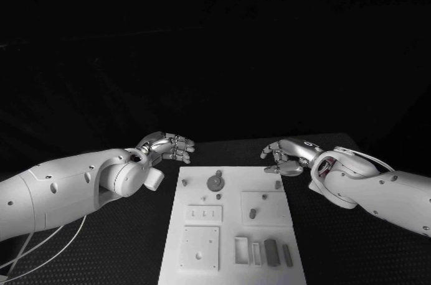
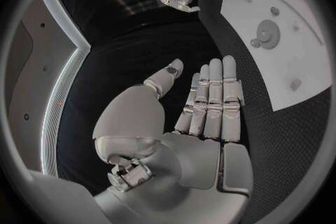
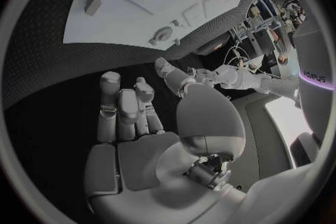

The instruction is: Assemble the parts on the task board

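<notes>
- At the far end of a black table (image 1: 108, 247), two white robot arms are hovering on either side of the task board (image 1: 229, 269), a white plate lying flat in the middle.
- Left hand (image 1: 167, 147) is hanging just off the board's far left corner, holding nothing; the left wrist view is showing its fingers (image 2: 213, 98) laid straight and side by side, thumb apart.
- Right hand (image 1: 286, 155) is poised near the board's far right corner, likewise holding nothing, fingers (image 3: 119, 109) partly curled over the bare table in the right wrist view.
- Parts are sitting on the board itself: a round gear-like piece (image 1: 215, 183) near the far end, a small peg (image 1: 252, 213) in the middle, and dark blocks lying flat near the closest edge.
- Judging by their look, these pieces are likely to be light, rigid and smooth, so they may be slipping under a loose pinch; the gear seems best taken by its rim, the blocks across their narrow sides, the peg by its top.
- Board recesses appear close-fitting, so tilted pieces may be jamming on entry.
- Writing is appearing on a panel at the rim of the right wrist view, too small and bent to read with confidence; no label is legible on the board or parts.
</notes>
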Controlling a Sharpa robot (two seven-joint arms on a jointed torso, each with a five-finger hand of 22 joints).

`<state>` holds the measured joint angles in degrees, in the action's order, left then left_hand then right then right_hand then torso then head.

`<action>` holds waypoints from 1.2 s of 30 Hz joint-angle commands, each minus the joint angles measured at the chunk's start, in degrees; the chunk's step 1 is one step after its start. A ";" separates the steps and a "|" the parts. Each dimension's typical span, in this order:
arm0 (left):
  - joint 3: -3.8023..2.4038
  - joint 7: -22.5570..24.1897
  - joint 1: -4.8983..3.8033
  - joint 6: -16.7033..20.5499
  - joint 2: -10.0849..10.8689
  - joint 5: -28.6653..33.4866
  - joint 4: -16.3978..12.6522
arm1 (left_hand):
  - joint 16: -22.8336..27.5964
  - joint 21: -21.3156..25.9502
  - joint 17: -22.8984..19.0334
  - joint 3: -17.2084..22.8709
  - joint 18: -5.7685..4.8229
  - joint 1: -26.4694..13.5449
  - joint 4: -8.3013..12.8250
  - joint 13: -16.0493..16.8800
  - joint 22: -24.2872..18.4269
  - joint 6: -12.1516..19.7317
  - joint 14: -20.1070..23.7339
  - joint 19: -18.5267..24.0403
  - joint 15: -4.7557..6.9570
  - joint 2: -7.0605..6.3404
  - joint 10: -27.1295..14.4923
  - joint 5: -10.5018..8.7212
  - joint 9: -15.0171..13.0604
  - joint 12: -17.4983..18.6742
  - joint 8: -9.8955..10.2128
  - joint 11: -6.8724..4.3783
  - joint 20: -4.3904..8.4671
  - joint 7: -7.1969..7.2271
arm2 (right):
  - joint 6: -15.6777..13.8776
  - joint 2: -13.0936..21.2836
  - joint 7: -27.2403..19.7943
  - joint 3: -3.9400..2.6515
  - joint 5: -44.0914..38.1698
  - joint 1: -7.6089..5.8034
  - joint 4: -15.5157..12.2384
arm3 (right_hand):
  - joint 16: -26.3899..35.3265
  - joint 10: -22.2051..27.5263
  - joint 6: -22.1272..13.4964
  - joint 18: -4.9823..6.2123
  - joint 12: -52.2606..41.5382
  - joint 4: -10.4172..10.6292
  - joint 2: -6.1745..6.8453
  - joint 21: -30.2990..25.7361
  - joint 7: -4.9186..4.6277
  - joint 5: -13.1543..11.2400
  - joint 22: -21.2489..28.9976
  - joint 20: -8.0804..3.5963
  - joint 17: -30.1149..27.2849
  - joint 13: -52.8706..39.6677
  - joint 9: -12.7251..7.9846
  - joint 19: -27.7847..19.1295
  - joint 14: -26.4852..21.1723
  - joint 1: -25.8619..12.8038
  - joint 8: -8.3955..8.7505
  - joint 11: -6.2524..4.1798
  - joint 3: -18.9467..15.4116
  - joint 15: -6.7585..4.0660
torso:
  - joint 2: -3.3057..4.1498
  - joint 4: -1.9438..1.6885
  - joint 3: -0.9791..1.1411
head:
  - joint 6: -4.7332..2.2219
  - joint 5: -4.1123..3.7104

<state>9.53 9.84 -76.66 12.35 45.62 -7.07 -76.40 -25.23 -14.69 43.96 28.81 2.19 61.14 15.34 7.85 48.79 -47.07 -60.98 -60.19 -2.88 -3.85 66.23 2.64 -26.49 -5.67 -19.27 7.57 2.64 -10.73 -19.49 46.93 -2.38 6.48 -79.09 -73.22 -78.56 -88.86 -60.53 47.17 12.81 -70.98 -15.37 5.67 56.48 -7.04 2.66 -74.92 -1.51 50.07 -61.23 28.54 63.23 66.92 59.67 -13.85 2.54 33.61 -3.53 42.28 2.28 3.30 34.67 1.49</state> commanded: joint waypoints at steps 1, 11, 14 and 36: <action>0.00 0.87 0.05 -1.28 -0.19 0.05 0.20 | 0.31 0.28 0.06 0.19 0.90 -0.36 -0.10 0.06 0.10 -0.14 -0.46 0.33 -0.02 -0.02 0.51 0.23 -0.06 0.19 -0.03 -0.05 0.13 -0.03 | 1.50 0.90 -1.04 0.00 1.06 0.02 0.54 | 0.38 0.55 2.30 2.19 0.04 -0.37 0.58 -0.32 -1.97 0.18 -0.81 0.15 -0.08 0.06 -0.04 -0.42 -0.51 0.09 -0.40 0.03 -0.01 0.02 | -0.37 0.33 0.10 | 0.01 0.06; 0.02 0.83 0.16 -1.19 0.40 0.00 0.08 | 0.38 0.31 0.14 0.17 0.90 -0.33 -0.03 0.08 0.13 -0.16 -0.47 0.33 -0.02 -0.06 0.53 0.22 -0.07 0.22 -0.03 -0.06 0.13 -0.01 | -1.31 4.03 -1.27 0.07 1.09 1.73 0.75 | 0.53 1.00 1.32 2.19 0.12 0.35 3.69 -0.59 -2.26 0.17 -0.72 0.49 -0.29 0.32 -0.45 -0.60 -0.91 -0.62 0.18 0.30 -0.22 0.24 | -0.29 0.43 -0.01 | -0.08 -0.29; 0.02 0.85 0.16 -1.21 0.38 0.00 0.07 | 0.40 0.31 0.16 0.16 0.90 -0.33 -0.02 0.08 0.14 -0.15 -0.47 0.33 -0.02 -0.08 0.53 0.22 -0.08 0.24 -0.03 -0.06 0.13 -0.01 | -2.30 4.26 -1.30 0.09 1.29 2.57 0.96 | 0.57 1.20 0.85 2.19 0.11 1.16 5.04 -0.74 -2.48 0.19 -0.66 0.56 -0.36 0.41 -0.62 -0.64 -1.08 -0.63 0.42 0.49 0.19 0.44 | -0.29 0.52 0.06 | -0.05 -0.34; 0.03 0.80 0.46 -1.60 0.24 -0.02 0.16 | 0.52 0.35 0.30 0.12 0.90 -0.36 0.01 0.08 0.19 -0.10 -0.49 0.32 -0.03 -0.07 0.47 0.23 -0.09 0.34 0.02 -0.02 0.12 -0.03 | -5.49 -0.17 -0.49 0.13 1.51 7.61 7.56 | 0.40 1.44 0.84 2.19 -0.21 3.17 6.70 -0.78 -2.55 0.19 -0.72 0.59 -0.46 0.55 -0.67 -0.58 -1.29 -0.43 0.29 0.60 0.92 0.55 | -0.21 0.29 0.09 | 0.57 -0.49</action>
<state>9.59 9.91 -76.22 11.75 46.00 -7.09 -76.19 -25.01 -14.69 44.19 28.81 2.18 61.14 15.35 7.89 48.88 -47.07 -60.98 -60.10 -2.88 -3.85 66.23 2.64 -26.52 -5.67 -19.28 7.56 2.55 -10.73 -23.91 47.09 -2.78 6.63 -77.62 -65.73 -71.46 -88.63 -59.46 46.41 12.80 -70.97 -12.56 12.00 56.02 -7.85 2.66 -74.93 -1.00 49.69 -60.72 27.89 62.72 66.03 58.91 -13.57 3.19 34.64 -2.86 42.04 2.54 3.44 35.14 0.93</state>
